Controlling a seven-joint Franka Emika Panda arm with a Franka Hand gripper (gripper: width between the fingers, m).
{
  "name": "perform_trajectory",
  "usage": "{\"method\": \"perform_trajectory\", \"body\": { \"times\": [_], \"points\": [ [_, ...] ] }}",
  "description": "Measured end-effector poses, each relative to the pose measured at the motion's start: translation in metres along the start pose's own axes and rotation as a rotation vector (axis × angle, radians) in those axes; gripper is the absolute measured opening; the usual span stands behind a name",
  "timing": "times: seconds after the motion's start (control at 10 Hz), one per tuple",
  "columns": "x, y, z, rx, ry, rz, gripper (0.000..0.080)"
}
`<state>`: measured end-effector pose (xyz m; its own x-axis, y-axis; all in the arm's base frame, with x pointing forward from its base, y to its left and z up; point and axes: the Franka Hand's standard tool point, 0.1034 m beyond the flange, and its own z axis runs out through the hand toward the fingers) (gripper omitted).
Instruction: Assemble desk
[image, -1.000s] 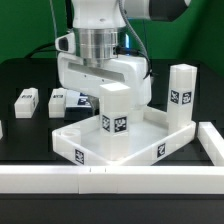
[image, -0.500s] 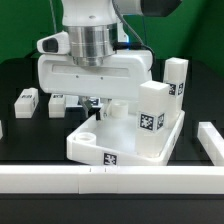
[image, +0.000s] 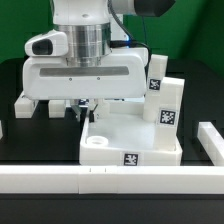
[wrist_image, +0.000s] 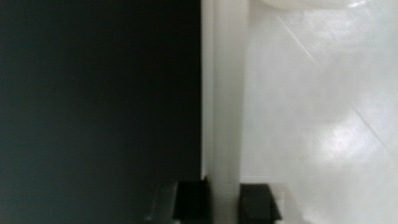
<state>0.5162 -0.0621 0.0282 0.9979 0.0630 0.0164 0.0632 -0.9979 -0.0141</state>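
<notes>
Moved over the last second: the tabletop (image: 108, 157) has turned and slid toward the exterior view's right, so that one mounted leg (image: 166, 98) and a second mounted leg (image: 157, 66) behind it now stand together at its far right side. Present position: tabletop flat on the black table (image: 25, 140), just behind the near rail (image: 60, 178). Tool: gripper (wrist_image: 224, 201) pinched shut on the tabletop's thin raised rim (wrist_image: 222, 90) on its far left side, one finger on each face. Materials: white moulded plastic, smooth and faintly glossy; a shallow rectangular tray with a round corner socket (image: 96, 143); the legs are square-section blocks bearing black-and-white tags. Hazards, as judged: the narrow hold on a slick wall may slip or let the tray pivot; a further push could drive the tray against the rail or jolt the upright legs loose; a loose leg (image: 22, 102) lies on the table toward the exterior view's left, close to the arm.
</notes>
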Motion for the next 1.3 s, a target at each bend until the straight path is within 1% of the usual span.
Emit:
{"method": "perform_trajectory", "body": {
  "times": [0.1, 0.2, 0.4, 0.5, 0.6, 0.7, 0.9, 1.0, 1.1, 1.2, 1.3],
  "points": [
    [0.003, 0.007, -0.002, -0.003, -0.001, -0.119, 0.006],
    [0.012, 0.01, -0.005, -0.013, 0.008, -0.184, 0.006],
    [0.034, 0.005, -0.003, -0.043, 0.025, -0.35, 0.006],
    [0.04, 0.003, -0.004, -0.059, 0.045, -0.423, 0.006],
    [0.041, -0.001, -0.004, -0.056, 0.046, -0.418, 0.006],
    [0.04, 0.002, -0.004, -0.065, 0.038, -0.515, 0.006],
    [0.04, 0.005, -0.003, -0.079, 0.027, -0.602, 0.006],
    [0.048, -0.003, -0.003, -0.125, 0.03, -0.723, 0.006],
    [0.059, -0.01, -0.002, -0.143, 0.023, -0.823, 0.006],
    [0.075, -0.01, -0.004, -0.156, 0.028, -0.865, 0.006],
    [0.092, -0.015, -0.008, -0.177, 0.038, -0.919, 0.006]
  ]
}}
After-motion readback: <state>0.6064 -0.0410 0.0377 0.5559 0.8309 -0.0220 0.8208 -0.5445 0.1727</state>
